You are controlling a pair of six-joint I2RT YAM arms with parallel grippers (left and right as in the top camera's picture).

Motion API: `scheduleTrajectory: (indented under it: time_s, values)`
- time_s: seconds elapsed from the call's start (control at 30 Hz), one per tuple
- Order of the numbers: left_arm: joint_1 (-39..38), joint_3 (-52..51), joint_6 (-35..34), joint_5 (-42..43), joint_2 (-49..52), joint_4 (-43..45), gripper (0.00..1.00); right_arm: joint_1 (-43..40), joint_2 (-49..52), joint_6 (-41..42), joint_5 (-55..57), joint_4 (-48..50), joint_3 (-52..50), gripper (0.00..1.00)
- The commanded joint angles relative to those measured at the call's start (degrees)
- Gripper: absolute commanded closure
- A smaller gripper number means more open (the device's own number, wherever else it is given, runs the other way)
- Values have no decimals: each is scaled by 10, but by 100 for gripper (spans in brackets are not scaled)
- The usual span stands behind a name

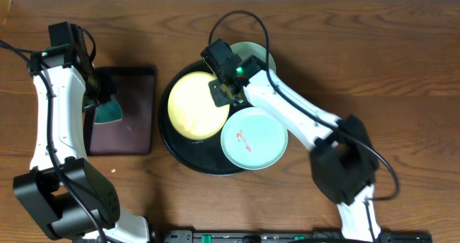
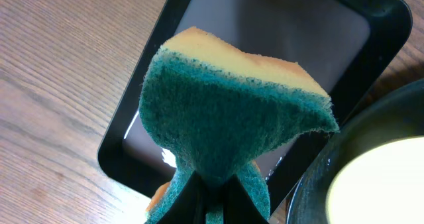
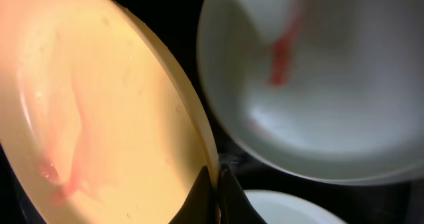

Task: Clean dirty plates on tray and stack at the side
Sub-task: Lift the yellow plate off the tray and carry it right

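Three small round plates (image 1: 253, 137) lie on the large round black tray (image 1: 172, 148); the right gripper (image 1: 223, 93) pinches the rim of the yellow plate (image 1: 190, 106), likely for wiping, so the left gripper (image 2: 212, 199), clamped on a green-and-yellow sponge (image 2: 232, 111) above a maroon rectangular tray (image 1: 133, 131), should cross over next.

You are working at a robotics test bench set up as a dishwashing corner. The brown wood-grain tabletop (image 1: 359, 49) carries two white-and-black robot arms, the left arm (image 1: 54, 106) and the right arm (image 1: 287, 110). Loose black cables (image 1: 241, 14) loop over the work, and a black mounting rail (image 1: 237, 237) with green fittings runs along your near edge. The kitchen side comes from a few items: a large round black tray (image 1: 192, 157) with a yellow plate (image 1: 188, 106) and a red-smeared pale blue-green plate (image 1: 255, 139), a rectangular dark maroon tray (image 1: 133, 131), and a green-and-yellow scrubbing sponge (image 1: 109, 112).
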Motion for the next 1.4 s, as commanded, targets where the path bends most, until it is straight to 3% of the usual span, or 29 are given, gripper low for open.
scheduleTrajectory:
  time_s: [0.0, 0.3, 0.67, 0.8, 0.93, 1.13, 1.37]
  values:
    - [1, -6, 3, -1, 3, -2, 93, 24, -61, -35, 170, -8, 20, 99]
    - [1, -6, 3, -1, 3, -2, 93, 123, -83, -83, 483, -18, 20, 99]
    - [1, -6, 3, -1, 3, -1, 93, 229, -83, -94, 706, -16, 20, 99]
    - [1, -6, 3, -1, 3, -1, 93, 240, -83, -92, 724, -16, 20, 99]
    - [1, -6, 3, -1, 3, -1, 93, 236, -83, -86, 649, -16, 20, 99]
    - [1, -6, 3, -1, 3, -1, 93, 183, -86, -57, 387, -23, 20, 99]
    - [1, -6, 3, -1, 3, -1, 93, 47, -133, -51, 69, -28, 20, 99]
